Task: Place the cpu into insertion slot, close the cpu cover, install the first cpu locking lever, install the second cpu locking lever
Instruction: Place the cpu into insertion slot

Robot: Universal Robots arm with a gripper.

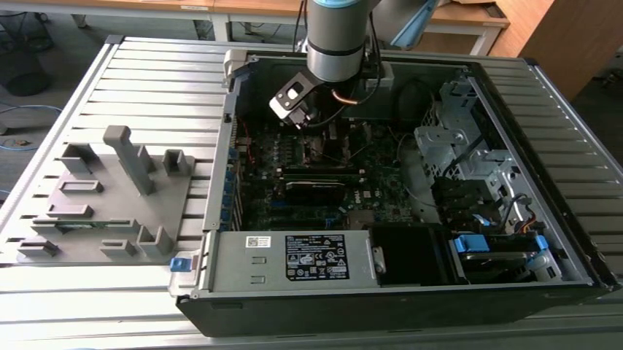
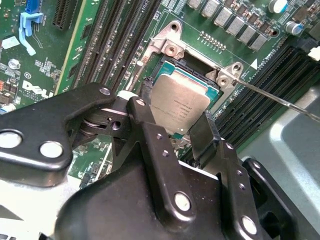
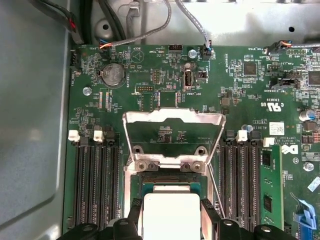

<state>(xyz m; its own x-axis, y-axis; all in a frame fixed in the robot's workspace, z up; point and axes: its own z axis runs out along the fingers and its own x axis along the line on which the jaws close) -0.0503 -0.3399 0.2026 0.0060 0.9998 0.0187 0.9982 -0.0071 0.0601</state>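
The grey arm reaches straight down into the open black computer case, its black gripper clenched on the small square grey-faced cpu, low over the dark silver-rimmed insertion slot. Its fingers hide some of the chip's edges, so I cannot tell whether it is seated. The silvery frame cpu cover stands flipped open beyond, with long black memory slots on either side.

An open computer case lies on a slatted grey tabletop, with a grey moulded fixture just beside it on the exterior view's left. In the first wrist view, the green motherboard carries a coin cell battery, rows of black memory slots and one installed green memory module.
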